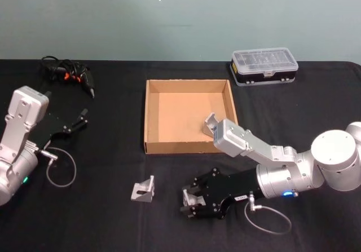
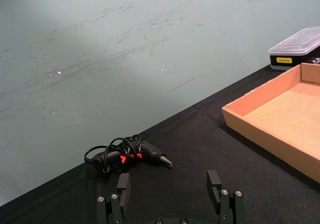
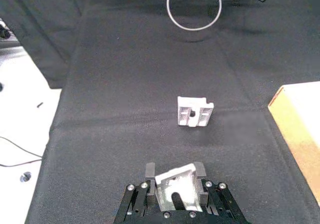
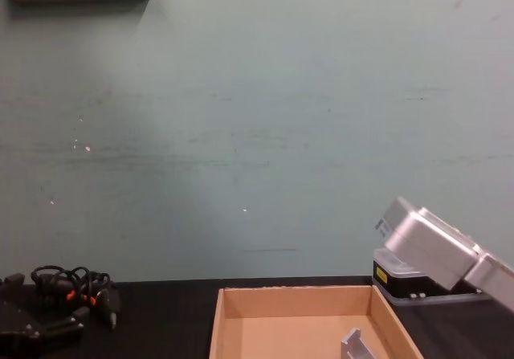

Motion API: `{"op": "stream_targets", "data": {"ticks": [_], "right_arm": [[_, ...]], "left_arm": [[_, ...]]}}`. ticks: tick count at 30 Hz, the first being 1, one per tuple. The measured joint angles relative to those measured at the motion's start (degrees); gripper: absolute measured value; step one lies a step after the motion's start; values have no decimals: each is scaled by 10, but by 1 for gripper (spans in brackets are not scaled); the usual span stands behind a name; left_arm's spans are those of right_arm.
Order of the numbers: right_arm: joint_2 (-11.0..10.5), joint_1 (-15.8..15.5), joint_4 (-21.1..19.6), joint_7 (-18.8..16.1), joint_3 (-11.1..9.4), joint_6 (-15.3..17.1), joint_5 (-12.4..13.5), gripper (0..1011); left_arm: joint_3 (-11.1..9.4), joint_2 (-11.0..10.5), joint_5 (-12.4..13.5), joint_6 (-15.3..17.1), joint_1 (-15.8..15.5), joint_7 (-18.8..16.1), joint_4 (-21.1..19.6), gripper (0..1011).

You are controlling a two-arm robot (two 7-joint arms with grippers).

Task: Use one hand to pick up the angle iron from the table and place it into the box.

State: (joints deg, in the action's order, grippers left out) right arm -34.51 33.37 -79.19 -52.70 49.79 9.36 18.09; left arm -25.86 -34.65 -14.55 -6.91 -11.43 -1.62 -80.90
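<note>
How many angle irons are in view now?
3. One angle iron lies in the box, a second angle iron on the table in front of it, a third angle iron in the right gripper. The left gripper holds none.

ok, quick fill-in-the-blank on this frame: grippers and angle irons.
1. The right gripper is ___ on the held angle iron.
2. The left gripper's jaws are ___.
3. Inside the box lies ___ other angle iron.
Missing words: shut; open; one.
</note>
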Motion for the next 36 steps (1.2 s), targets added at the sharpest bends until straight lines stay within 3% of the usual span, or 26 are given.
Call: {"op": "stream_targets", "data": {"ticks": [4,11,18,23,27,31,36], "right_arm": [[-5,-6,-11,10,-9,0,5,449],[-19,-31,-43,50,-52,-20,30,449],[-20,-51,-62,99,-90,-34,39,449],[-4,-55,-64,139,-115,-41,35,449],[25,-48,-46,170,-127,-42,26,449],[47,-39,-26,184,-131,-40,19,449],[91,-13,29,194,-127,-33,5,449]], "left_arm": [[0,0,0,0,0,0,0,1000],[0,0,0,0,0,0,0,1000],[0,0,0,0,0,0,0,1000],[0,0,0,0,0,0,0,1000],[0,0,0,0,0,0,0,1000],[0,0,0,0,0,0,0,1000],[0,0,0,0,0,0,0,1000]]}}
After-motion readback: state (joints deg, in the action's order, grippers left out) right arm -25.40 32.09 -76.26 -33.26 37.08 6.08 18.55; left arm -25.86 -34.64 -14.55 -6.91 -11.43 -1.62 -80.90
